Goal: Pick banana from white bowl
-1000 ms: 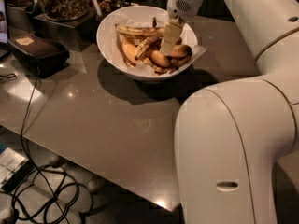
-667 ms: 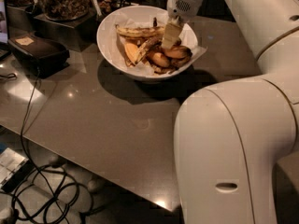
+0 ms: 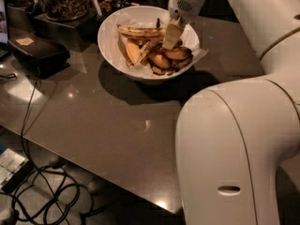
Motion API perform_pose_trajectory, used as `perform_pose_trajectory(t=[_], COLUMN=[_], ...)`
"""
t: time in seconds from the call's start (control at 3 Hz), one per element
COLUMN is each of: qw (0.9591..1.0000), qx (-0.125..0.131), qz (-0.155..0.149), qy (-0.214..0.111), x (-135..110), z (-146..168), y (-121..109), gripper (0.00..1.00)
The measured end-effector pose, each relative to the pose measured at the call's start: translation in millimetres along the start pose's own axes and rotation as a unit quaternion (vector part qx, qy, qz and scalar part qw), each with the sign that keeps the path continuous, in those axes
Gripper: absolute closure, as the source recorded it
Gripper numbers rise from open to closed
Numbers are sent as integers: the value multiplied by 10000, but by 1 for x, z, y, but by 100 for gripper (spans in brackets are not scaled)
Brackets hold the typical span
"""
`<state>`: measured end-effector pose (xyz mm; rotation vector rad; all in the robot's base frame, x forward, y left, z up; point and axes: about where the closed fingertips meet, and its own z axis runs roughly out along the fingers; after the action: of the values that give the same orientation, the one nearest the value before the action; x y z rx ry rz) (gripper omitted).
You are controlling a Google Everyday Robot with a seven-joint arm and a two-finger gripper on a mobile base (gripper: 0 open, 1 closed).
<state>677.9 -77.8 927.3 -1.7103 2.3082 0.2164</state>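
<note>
The white bowl [image 3: 108, 41], lined with crumpled white paper, stands at the back of the table and holds several bananas. A long curved banana [image 3: 138, 31], dull yellow with dark brown streaks, lies across the bowl's far side. Its right end runs under my gripper. My gripper [image 3: 170, 40] reaches down into the right half of the bowl, its tip among the fruit next to a short plump orange banana [image 3: 178, 53]. A yellow-orange banana [image 3: 132, 51] lies left of centre. The contact point under the gripper is hidden.
A dark box [image 3: 37, 50] with a cable sits on the table at left. Containers of nuts [image 3: 61, 1] stand behind the bowl at the back left. My white arm [image 3: 234, 144] fills the right foreground. Cables [image 3: 42, 196] lie on the floor below the table's front edge.
</note>
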Motion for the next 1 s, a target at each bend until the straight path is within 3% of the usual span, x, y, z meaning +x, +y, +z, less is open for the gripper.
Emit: perform_pose_trajectory(t=[0.67,1.0], qw=[9981,9964], qx=[225,85], qz=[-25,-113], qy=[-577,-841], x=[-8,-8], z=[-23,-30], y=[4,13], gripper=[100,100])
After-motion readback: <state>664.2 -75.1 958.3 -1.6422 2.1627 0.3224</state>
